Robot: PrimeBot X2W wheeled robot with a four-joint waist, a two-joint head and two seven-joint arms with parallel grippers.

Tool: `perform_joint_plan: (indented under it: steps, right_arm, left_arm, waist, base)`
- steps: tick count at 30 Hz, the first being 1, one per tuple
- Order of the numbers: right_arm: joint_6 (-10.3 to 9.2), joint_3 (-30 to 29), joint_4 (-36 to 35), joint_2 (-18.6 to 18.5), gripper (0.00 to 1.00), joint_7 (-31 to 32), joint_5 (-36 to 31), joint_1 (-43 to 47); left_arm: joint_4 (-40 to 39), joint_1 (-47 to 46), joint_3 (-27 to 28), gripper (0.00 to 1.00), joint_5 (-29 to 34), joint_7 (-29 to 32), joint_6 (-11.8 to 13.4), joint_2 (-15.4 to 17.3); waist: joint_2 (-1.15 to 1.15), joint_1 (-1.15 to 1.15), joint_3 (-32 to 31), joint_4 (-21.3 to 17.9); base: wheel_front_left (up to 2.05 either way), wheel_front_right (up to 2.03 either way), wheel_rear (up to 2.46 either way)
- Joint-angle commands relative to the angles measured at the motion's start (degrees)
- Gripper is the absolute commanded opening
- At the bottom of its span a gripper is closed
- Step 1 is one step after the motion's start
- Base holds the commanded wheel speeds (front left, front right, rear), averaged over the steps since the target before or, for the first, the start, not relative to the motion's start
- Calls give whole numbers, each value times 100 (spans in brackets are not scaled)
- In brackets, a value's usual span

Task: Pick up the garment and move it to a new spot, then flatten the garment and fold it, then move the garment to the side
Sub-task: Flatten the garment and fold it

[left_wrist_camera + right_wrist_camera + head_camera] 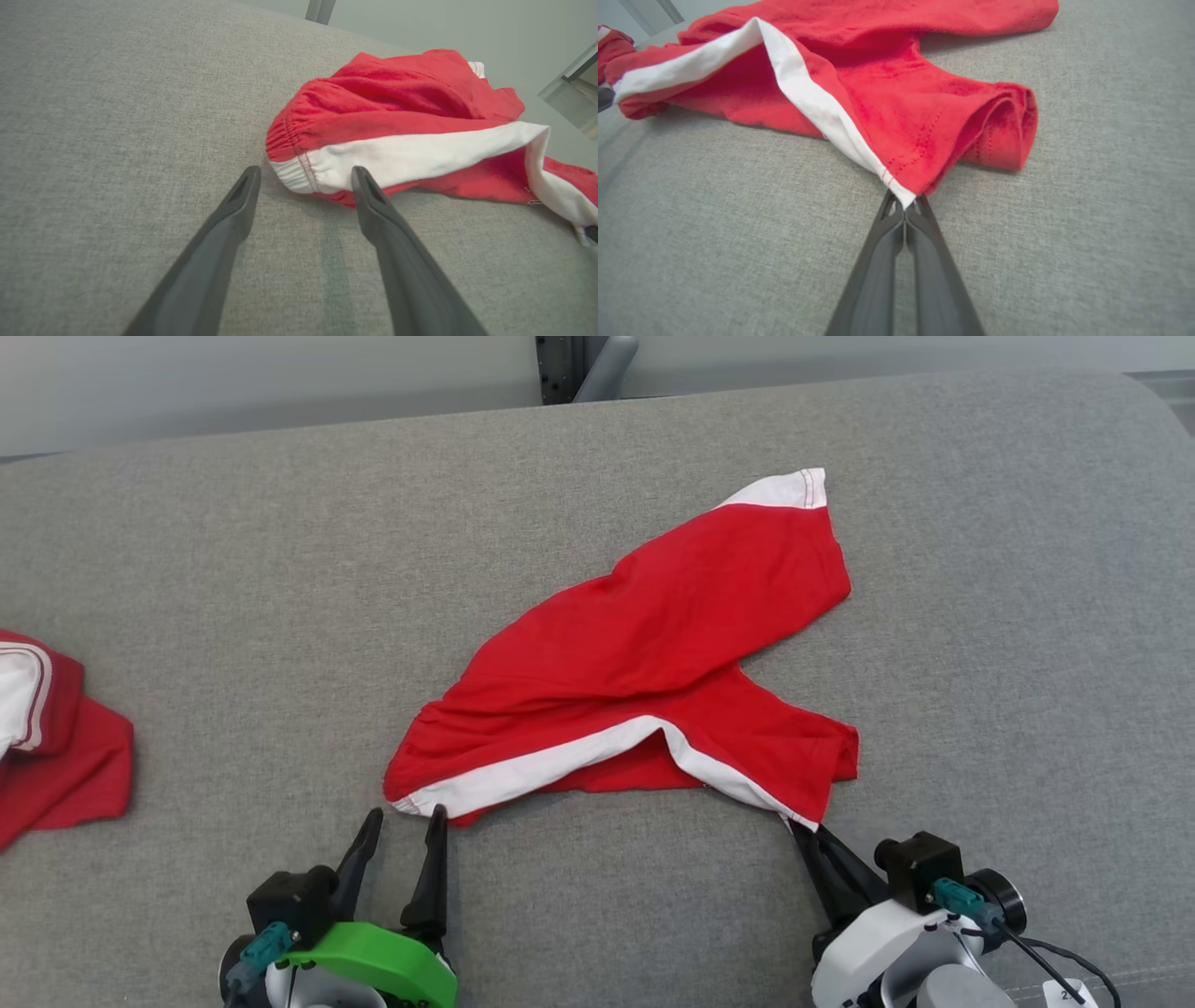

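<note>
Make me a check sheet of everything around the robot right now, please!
Surface: grey fabric surface, no stains seen.
Job's things: red garment with white stripes, lying crumpled, not flat or folded yet.
Clutter: second garment, red and white, bunched at the surface's left edge.
Grippers: left gripper open, at the garment's near left corner, not closed on it; right gripper shut on the garment's white-striped near right corner.
Cables: thin black cable at the right wrist, apart from the garment.
Surroundings: pale wall behind; grey post at the far edge.
</note>
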Motion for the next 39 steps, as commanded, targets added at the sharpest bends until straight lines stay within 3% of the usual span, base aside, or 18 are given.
perform_joint_plan:
  steps: [1,17,27,31,39]
  right_arm:
    - [-2,-4,-24,-22,0,-2,-37,-23]
    - [-2,7,-97,-44,0,-2,-28,-70]
    - [-2,-10,-76,-78,0,-2,-7,-53]
    - [-2,-33,-42,-71,0,-1,-1,-18]
    - [-2,-42,-7,-37,0,-2,9,-25]
  left_arm:
    - [44,-92,55,100,-39,-1,2,19]
    - [227,-244,117,100,-175,-1,3,19]
    - [108,-291,-95,100,-300,-1,3,19]
    - [1,-183,-272,93,-411,-1,3,23]
    - [-252,-25,-628,91,-691,-1,3,173]
  waist:
    - [0,0,16,-55]
    - [0,0,119,-182]
    - [0,0,145,-178]
    - [0,0,123,-113]
    - [0,0,70,4]
  base:
    - [0,0,0]
    - [0,0,0]
    - [0,0,0]
    - [0,0,0]
    - [0,0,0]
